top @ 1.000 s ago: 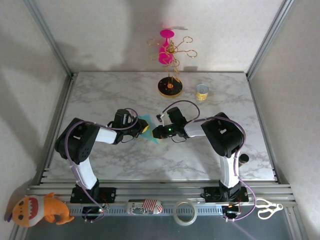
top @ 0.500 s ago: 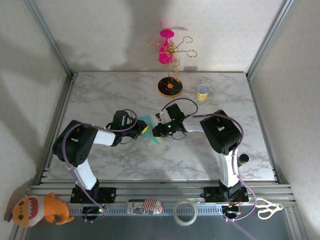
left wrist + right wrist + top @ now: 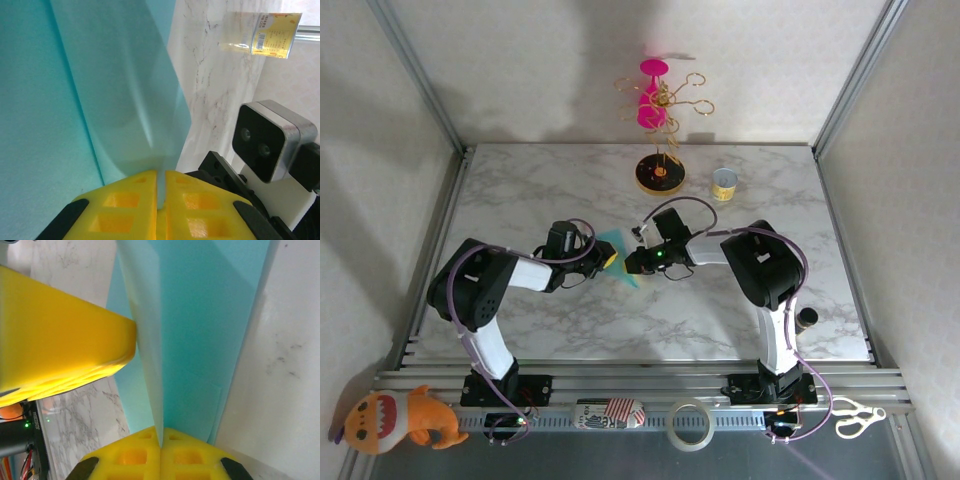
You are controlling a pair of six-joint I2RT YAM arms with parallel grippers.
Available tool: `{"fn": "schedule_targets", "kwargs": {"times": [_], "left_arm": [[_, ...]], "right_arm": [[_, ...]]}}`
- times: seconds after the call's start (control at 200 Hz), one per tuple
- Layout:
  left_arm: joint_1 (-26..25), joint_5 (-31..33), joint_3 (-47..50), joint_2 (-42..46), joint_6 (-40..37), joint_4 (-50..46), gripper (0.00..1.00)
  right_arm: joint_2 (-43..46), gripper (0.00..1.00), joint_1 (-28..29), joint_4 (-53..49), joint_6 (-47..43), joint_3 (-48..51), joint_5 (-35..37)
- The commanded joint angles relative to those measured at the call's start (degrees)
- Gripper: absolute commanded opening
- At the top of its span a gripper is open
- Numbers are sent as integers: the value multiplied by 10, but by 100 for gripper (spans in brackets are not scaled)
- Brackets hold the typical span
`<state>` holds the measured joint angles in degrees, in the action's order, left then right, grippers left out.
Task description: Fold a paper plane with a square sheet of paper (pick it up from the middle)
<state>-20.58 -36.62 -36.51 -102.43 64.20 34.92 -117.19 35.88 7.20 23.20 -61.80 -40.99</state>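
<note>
The teal-blue paper (image 3: pixel 620 258), folded and creased, lies at the middle of the marble table between both arms. My left gripper (image 3: pixel 607 258) is shut on a raised flap of the paper (image 3: pixel 115 90), which runs into the slit between its yellow pads (image 3: pixel 125 200). My right gripper (image 3: pixel 632 264) is shut on the paper's opposite side: a thin upright ridge of the paper (image 3: pixel 200 340) goes down between its yellow pads (image 3: pixel 130 455). The left gripper's yellow finger (image 3: pixel 55 340) shows close by in the right wrist view.
A black-and-yellow round stand base (image 3: pixel 660 174) with gold hooks and a pink piece stands at the back. A small yellow can (image 3: pixel 724 184) sits to its right. On the front rail lie a tape roll (image 3: pixel 689 424), scissors (image 3: pixel 855 417) and an orange plush toy (image 3: pixel 400 420).
The right arm's elbow has shifted only slightly; both grippers stay pinched on the paper, which has hardly moved.
</note>
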Motion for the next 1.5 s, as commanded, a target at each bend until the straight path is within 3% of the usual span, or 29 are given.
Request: {"fn": "schedule_targets", "kwargs": {"times": [0.0,0.325,0.621,1.162,1.497], "left_arm": [[-7,-13,-21,-13,-15,10,13],[-10,-16,-34,-28,-21,3,12],[-10,-16,-35,-37,-23,5,12],[-9,-11,-33,-44,-25,9,13],[-6,-11,-30,-48,-27,12,13]], "right_arm": [[-19,6,0,18,-15,46,90],[-19,6,0,24,-6,49,92],[-17,15,0,11,5,45,95],[-32,7,0,-30,16,21,95],[-22,13,-1,-37,21,14,87]]}}
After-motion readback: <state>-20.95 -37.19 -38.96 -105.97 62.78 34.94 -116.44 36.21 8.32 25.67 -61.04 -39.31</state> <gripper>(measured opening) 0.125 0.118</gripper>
